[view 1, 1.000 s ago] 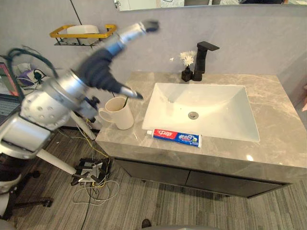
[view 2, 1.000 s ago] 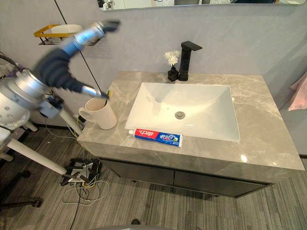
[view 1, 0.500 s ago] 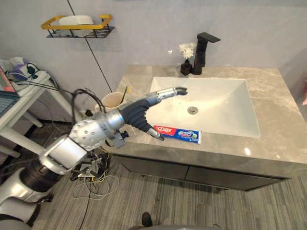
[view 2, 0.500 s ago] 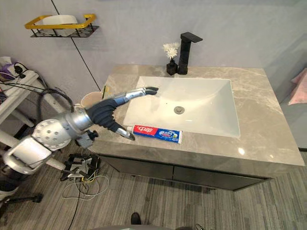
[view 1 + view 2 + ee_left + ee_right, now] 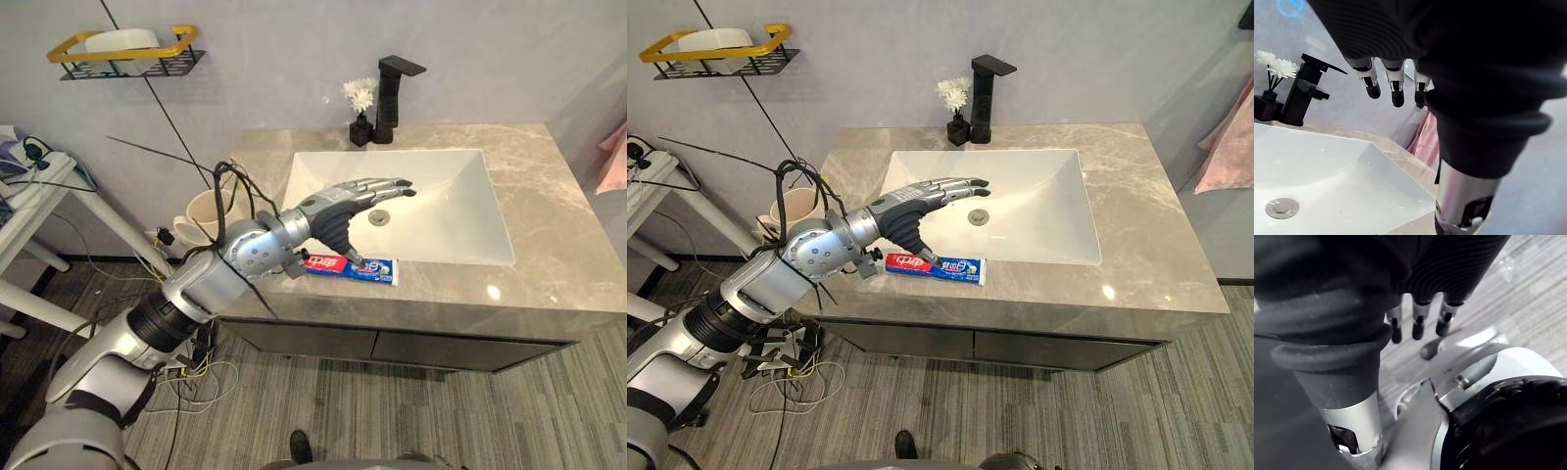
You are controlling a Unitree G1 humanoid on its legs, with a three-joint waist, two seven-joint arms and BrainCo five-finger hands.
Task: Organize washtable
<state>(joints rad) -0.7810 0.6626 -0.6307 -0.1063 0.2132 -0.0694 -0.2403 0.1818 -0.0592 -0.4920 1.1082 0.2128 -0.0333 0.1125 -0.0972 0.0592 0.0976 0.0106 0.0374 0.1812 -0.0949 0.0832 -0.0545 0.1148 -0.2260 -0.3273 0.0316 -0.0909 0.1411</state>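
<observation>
The grey marble desk (image 5: 549, 284) carries a white basin (image 5: 441, 211) set into it, and the biggest change is over that basin. A second ago the left arm was raised high by the wall rack (image 5: 122, 59), above the mug (image 5: 201, 211). Half a second ago it had dropped to the basin's near left rim. Now the left robot hand (image 5: 348, 201) reaches out over the bowl, close to the drain (image 5: 377, 217).

Its fingers are spread and nearly straight, holding nothing, with the thumb angled down toward the toothpaste tube (image 5: 377, 269). I cannot tell whether the thumb touches it. The whole view has also shifted, so the head camera has moved, not the objects.

The tube lies flat on the front strip of the desk, between the basin and the front edge, where it lay before. The mug stands at the desk's left end, as earlier. The black faucet (image 5: 392, 88) stands behind the basin.

I judge that the arm has swung down to go for the tube and that no tidying step is done yet.

The right robot hand (image 5: 1415, 325) hangs over the floor (image 5: 1528, 298), its fingers loose and empty.
</observation>
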